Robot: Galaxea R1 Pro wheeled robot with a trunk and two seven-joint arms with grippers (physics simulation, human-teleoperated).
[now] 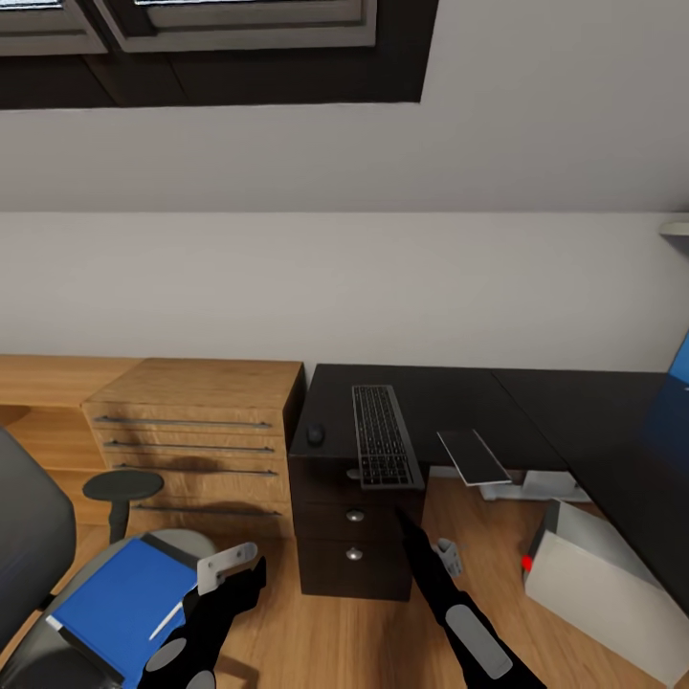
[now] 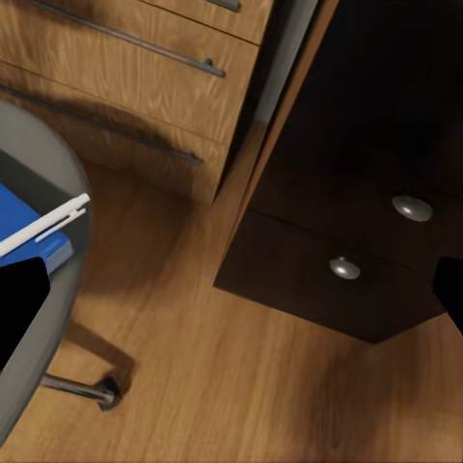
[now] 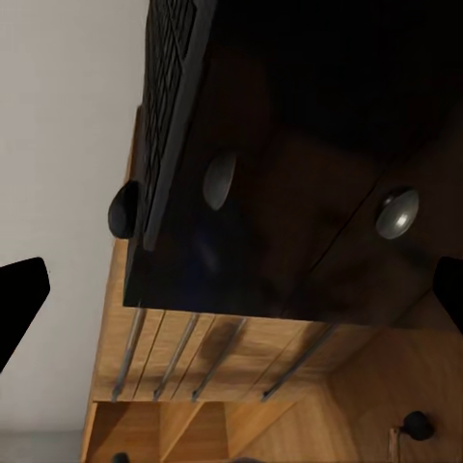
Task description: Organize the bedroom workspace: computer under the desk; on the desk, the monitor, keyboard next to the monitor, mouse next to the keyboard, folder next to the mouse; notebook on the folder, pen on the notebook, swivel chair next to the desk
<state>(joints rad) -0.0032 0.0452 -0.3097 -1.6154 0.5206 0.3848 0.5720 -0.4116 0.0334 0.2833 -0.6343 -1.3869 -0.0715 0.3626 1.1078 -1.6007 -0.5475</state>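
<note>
The blue folder (image 1: 120, 598) lies on the grey swivel chair (image 1: 29, 536) with the white pen (image 1: 168, 619) on it. My left gripper (image 1: 234, 574) hangs open just right of the seat, above the floor; the left wrist view shows the pen (image 2: 48, 224) and folder (image 2: 53, 253). The keyboard (image 1: 386, 448), mouse (image 1: 315, 433) and dark notebook (image 1: 473, 455) rest on the black desk (image 1: 565, 411). My right gripper (image 1: 407, 531) is open in front of the desk's drawers, below the keyboard (image 3: 169, 87). The grey computer (image 1: 603, 584) leans under the desk. The monitor is partly in view.
A light-wood drawer unit (image 1: 201, 421) stands against the wall left of the desk. The black drawer unit (image 1: 349, 550) with round knobs (image 2: 344, 268) is right before both arms. A grey finger of my right gripper shows against the wood floor. A blue panel (image 1: 677, 373) shows at the right edge.
</note>
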